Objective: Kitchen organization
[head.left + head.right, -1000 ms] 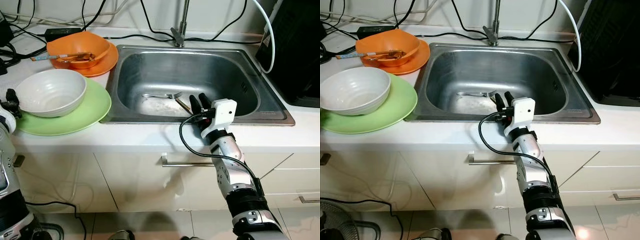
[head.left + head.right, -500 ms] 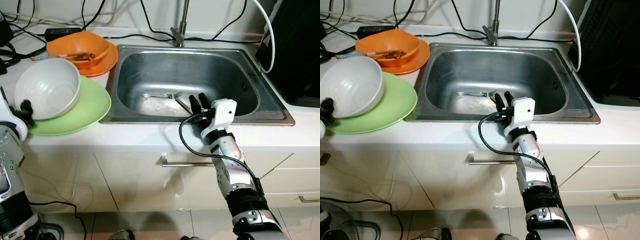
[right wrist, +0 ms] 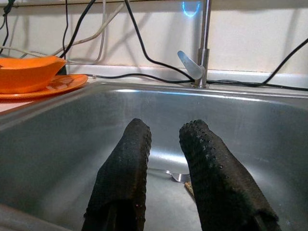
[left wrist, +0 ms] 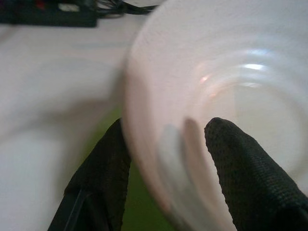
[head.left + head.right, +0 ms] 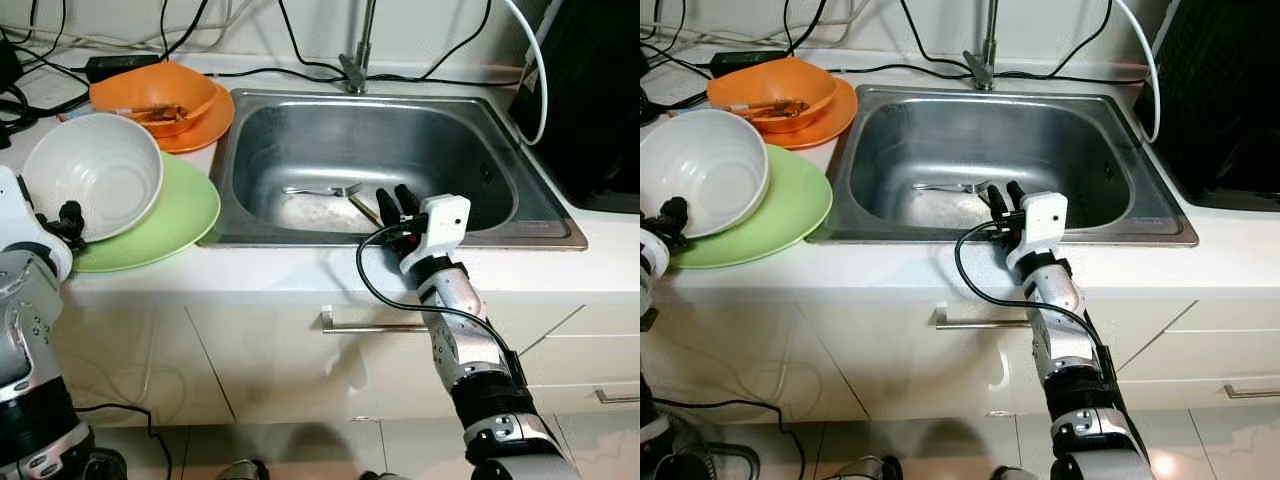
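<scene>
One white bowl [image 5: 93,176] is between the left gripper's open fingers at its rim, tilted over one green plate [image 5: 170,215]. The right gripper [image 5: 397,203], fingers slightly apart, is held over the sink [image 5: 300,140], where one fork [image 5: 322,190] lies.

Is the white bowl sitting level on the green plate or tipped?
Tipped. The white bowl leans with its opening facing the robot, one rim edge lifted off the green plate, between the left claw's open fingers.

black cables [image 5: 300,60] trail along the counter behind the faucet [image 5: 358,60].
</scene>
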Robot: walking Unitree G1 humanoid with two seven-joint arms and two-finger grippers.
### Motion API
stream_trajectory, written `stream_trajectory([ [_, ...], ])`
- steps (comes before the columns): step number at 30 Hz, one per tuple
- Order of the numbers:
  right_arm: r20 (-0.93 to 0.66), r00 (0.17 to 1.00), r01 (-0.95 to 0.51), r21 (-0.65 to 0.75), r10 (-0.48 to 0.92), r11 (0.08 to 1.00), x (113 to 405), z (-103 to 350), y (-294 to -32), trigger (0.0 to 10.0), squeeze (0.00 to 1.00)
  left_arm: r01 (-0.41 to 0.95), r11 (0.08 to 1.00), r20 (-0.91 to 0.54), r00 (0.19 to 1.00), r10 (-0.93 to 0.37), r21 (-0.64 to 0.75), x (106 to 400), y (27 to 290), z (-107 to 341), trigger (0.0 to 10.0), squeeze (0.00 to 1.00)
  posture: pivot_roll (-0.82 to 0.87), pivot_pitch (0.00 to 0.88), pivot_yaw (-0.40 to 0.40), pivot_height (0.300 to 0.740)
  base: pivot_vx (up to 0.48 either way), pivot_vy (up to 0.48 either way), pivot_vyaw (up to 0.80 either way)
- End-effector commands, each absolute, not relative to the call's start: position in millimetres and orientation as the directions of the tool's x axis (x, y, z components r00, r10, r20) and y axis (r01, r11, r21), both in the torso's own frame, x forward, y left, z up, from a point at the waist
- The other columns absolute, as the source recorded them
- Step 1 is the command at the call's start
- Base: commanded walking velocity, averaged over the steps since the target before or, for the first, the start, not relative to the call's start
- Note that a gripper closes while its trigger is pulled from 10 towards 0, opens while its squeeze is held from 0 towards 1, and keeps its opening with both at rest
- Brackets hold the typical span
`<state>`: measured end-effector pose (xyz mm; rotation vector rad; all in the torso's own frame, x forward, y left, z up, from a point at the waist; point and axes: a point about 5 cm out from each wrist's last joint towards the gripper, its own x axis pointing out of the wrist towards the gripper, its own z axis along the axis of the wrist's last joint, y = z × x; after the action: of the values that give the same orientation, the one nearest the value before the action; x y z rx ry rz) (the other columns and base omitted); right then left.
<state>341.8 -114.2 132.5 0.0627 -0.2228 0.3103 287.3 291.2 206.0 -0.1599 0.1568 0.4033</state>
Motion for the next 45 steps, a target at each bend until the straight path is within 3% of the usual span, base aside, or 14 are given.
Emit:
stream_trajectory([
  [1, 0.214, 0.938, -0.288, 0.041, 0.273, 0.957, 344.4, 130.7, -119.8, 10.0, 0.0, -0.402, 0.903, -0.184, 0.909, 0.373, -0.152, 289.2, 290.3, 204.1, 10.0, 0.0, 0.0, 0.001, -0.009, 0.74, 0.0, 0.0, 0.0],
  [13, 0.207, 0.941, -0.283, 0.041, 0.269, 0.958, 347.0, 129.4, -121.0, 10.0, 0.0, -0.398, 0.905, -0.187, 0.91, 0.37, -0.148, 295.0, 286.3, 199.8, 10.0, 0.0, 0.01, 0.0, -0.012, 0.74, 0.0, 0.0, 0.0],
  [14, 0.204, 0.941, -0.284, 0.041, 0.27, 0.958, 347.3, 128.5, -120.7, 10.0, 0.0, -0.4, 0.903, -0.187, 0.91, 0.37, -0.158, 294.9, 286.6, 199.2, 4.9, 0.0, 0.01, 0.0, -0.015, 0.74, 0.0, 0.0, 0.0],
  [16, 0.204, 0.941, -0.284, 0.042, 0.27, 0.958, 347.3, 128.2, -120.5, 10.0, 0.0, -0.401, 0.902, -0.186, 0.91, 0.371, -0.162, 294.9, 286.8, 199.0, 4.9, 0.0, 0.01, 0.0, -0.015, 0.74, 0.0, 0.0, 0.0],
  [17, 0.203, 0.941, -0.285, 0.043, 0.271, 0.958, 347.4, 127.7, -120.3, 10.0, 0.0, -0.402, 0.901, -0.184, 0.91, 0.372, -0.166, 294.9, 287.2, 198.7, 0.0, 0.0, 0.01, 0.0, -0.015, 0.74, 0.0, 0.0, 0.0],
  [39, 0.197, 0.941, -0.289, 0.047, 0.275, 0.956, 350.2, 126.4, -117.3, 10.0, 0.0, -0.411, 0.895, -0.157, 0.909, 0.387, -0.175, 297.9, 291.7, 204.6, 0.0, 0.0, 0.03, 0.0, -0.016, 0.74, 0.0, 0.0, 0.0],
  [45, 0.197, 0.939, -0.295, 0.047, 0.28, 0.954, 350.9, 126.2, -115.8, 10.0, 0.0, -0.417, 0.896, -0.045, 0.909, 0.415, -0.154, 297.6, 293.0, 224.6, 0.0, 0.0, 0.03, 0.0, -0.018, 0.74, 0.0, 0.0, 0.0],
])
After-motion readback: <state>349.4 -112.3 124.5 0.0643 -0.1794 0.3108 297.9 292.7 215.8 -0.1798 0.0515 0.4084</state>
